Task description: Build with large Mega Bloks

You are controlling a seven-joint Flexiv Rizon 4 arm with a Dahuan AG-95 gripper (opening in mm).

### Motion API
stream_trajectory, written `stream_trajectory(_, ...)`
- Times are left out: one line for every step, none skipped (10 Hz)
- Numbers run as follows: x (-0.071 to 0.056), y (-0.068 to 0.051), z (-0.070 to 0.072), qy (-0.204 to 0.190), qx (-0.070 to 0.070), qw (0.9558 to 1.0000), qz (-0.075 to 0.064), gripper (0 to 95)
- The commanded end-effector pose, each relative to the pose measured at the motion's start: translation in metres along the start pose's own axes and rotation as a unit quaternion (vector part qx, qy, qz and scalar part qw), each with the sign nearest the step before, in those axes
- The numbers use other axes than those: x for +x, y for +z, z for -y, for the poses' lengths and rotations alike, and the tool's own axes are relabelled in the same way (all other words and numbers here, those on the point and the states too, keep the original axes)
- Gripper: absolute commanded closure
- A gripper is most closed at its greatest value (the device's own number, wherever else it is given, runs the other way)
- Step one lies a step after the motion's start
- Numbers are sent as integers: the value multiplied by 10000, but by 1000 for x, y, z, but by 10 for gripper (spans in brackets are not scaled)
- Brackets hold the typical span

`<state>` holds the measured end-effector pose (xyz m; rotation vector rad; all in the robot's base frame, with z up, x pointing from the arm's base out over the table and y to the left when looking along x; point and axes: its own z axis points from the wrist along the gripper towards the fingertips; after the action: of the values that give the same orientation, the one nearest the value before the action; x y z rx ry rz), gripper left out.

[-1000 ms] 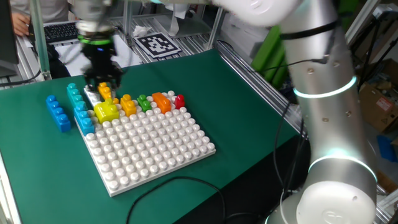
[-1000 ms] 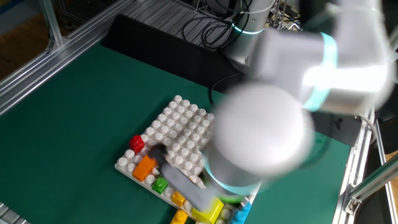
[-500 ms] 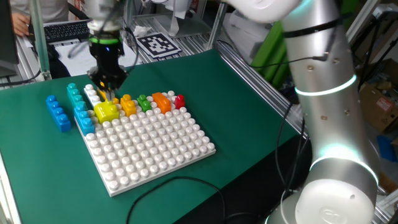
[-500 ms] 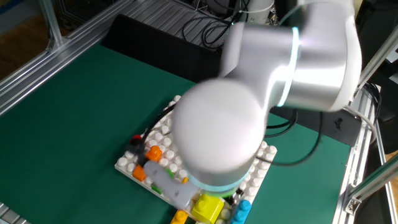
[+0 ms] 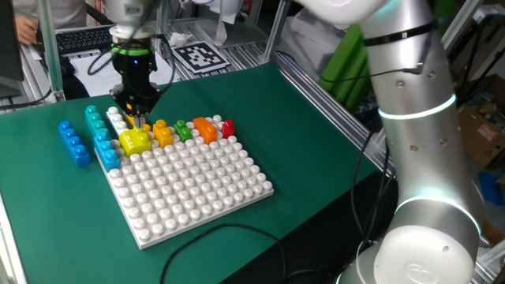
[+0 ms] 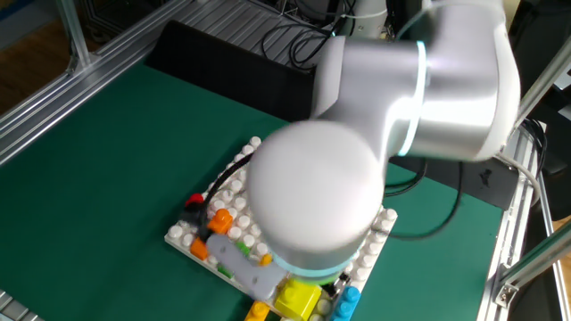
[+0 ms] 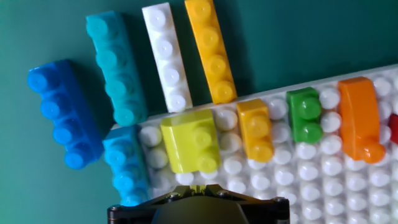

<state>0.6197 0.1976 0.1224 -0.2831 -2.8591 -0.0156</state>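
Green matting covers the counter [image 5: 300, 134], and on it a white studded baseplate [image 5: 193, 185] is laid. Along the baseplate's far edge a row of bricks is seated: a teal brick [image 7: 126, 167] at the corner, then a yellow-green block [image 7: 189, 141], a small yellow brick [image 7: 255, 129], a green brick [image 7: 305, 114], an orange brick [image 7: 359, 118] and a red one [image 5: 228, 128] (only its edge is caught in the hand view). Off the plate, on the mat, four long bricks are laid side by side: blue [image 7: 62, 113], teal [image 7: 115, 66], white [image 7: 166, 56] and a long yellow brick [image 7: 211, 51]. The pincer [image 5: 135, 118] is held closed, pointing steeply down above the yellow-green block; whether anything is pinched cannot be told.
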Motion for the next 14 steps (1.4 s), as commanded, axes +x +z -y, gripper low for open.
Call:
stream_trajectory(-5,-2,-3,-3,26,10000,-63,950)
stream_trajectory(-4,-2,-3,-13,35,10000,-51,950)
stream_trajectory(-3,-3,-4,-12,38,10000,-47,950)
stream_trajectory(-2,-3,-4,-6,40,10000,-43,950)
stream_trajectory(-2,-4,-5,-3,44,10000,-42,950)
stream_trajectory(-2,-4,-5,-1,46,10000,-41,950)
stream_trajectory(-1,-4,-5,12,55,10000,-47,950)
stream_trajectory(-1,-4,-5,18,56,10000,-49,950)
stream_trajectory(-1,-4,-5,22,51,10000,-50,950)
stream_trajectory(-1,-4,-5,22,52,10000,-48,950)
stream_trajectory(-1,-4,-5,25,54,10000,-45,950)
stream_trajectory(-1,-4,-6,26,52,10000,-48,950)
stream_trajectory(-1,-4,-6,22,46,10000,-49,950)
stream_trajectory(-1,-4,-6,19,44,10000,-46,950)
